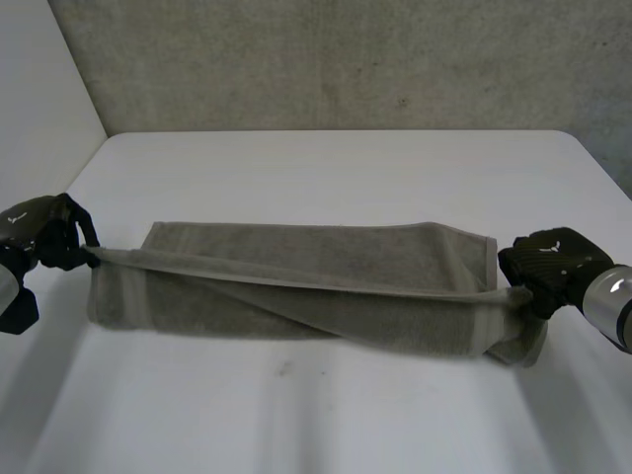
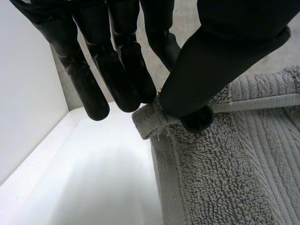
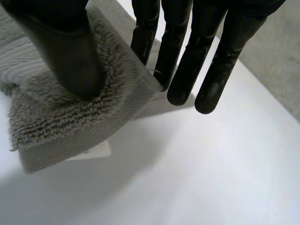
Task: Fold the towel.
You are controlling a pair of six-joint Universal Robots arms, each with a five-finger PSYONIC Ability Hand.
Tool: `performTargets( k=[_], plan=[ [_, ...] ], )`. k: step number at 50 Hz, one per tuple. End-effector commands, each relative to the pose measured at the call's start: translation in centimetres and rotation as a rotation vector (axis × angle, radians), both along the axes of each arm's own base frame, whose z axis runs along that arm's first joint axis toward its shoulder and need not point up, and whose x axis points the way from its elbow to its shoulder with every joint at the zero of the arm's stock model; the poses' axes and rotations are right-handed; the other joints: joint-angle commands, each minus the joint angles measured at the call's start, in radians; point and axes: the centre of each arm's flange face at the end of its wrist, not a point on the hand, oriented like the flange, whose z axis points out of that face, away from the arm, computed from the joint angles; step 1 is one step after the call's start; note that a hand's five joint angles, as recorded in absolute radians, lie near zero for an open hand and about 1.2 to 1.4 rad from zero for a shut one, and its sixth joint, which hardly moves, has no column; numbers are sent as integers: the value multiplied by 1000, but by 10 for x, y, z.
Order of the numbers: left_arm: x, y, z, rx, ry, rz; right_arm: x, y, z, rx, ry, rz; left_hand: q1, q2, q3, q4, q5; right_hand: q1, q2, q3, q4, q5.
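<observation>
A grey-brown towel (image 1: pixel 296 286) lies as a long folded band across the middle of the white table (image 1: pixel 326 168). Its upper layer is stretched taut between both hands, just above the rest. At the towel's left end, my left hand (image 1: pixel 44 232) pinches the hemmed corner (image 2: pixel 150 119) between thumb (image 2: pixel 211 70) and fingers. My right hand (image 1: pixel 548 262) is at the right end. Its thumb (image 3: pixel 65 51) lies on the towel's (image 3: pixel 61 112) pile, and its straight fingers (image 3: pixel 187 61) are on the other side of the edge, so the cloth stays caught between them.
A rough grey wall (image 1: pixel 346 59) stands behind the table's far edge. A white side panel (image 1: pixel 39 89) rises at the left. Bare tabletop runs in front of and behind the towel.
</observation>
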Motion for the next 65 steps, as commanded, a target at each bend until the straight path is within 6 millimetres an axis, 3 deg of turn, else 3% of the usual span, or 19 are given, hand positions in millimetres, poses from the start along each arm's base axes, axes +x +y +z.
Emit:
performTargets(
  k=[1,8,10,11,12,13,26,27,28,29,32,40,65],
  plan=[
    [0,1,0,-1,-1,4,-12,0,-8,51,-36,-64,213,178,179,177,192,-63,-73,-71,-73,-61],
    [0,2,0,-2,-2,4,-21,-3,-8,64,-33,-96,213,178,179,177,192,58,47,49,47,59],
    [0,2,-1,1,-1,4,-21,-3,-8,76,-45,-86,213,178,179,177,192,277,266,268,266,278],
    [0,2,-1,1,-1,4,-21,-3,-8,76,-45,-86,213,178,179,177,192,278,268,270,268,279],
    [0,3,-2,5,0,4,-20,-3,-8,80,-50,-75,213,178,179,177,192,537,526,528,526,538],
    [0,3,-1,4,0,4,-19,-2,-8,85,-59,-62,213,178,179,177,192,564,554,556,554,566],
    [-4,16,9,-13,-2,-11,-20,10,11,97,-108,-12,213,178,179,177,192,565,554,556,554,566],
    [-5,18,10,-16,-1,-14,-20,12,9,108,-110,-11,213,178,179,177,192,211,201,203,201,212],
    [-5,18,10,-16,-1,-14,-20,12,9,108,-110,-11,213,178,179,177,192,208,197,199,197,209],
    [-6,19,10,-18,-2,-16,-20,14,7,117,-115,-9,213,178,179,177,192,-228,-239,-237,-239,-227],
    [-8,21,7,-9,-2,-22,-19,13,3,127,-125,-16,213,178,179,177,192,-412,-422,-420,-422,-410],
    [-11,23,3,3,1,-30,-20,0,-8,184,-164,-61,213,178,179,177,192,-421,-431,-429,-431,-420],
    [-11,23,4,-2,0,-31,-21,-41,-12,262,-306,-190,213,178,179,177,192,-380,-390,-388,-390,-378]
  ],
)
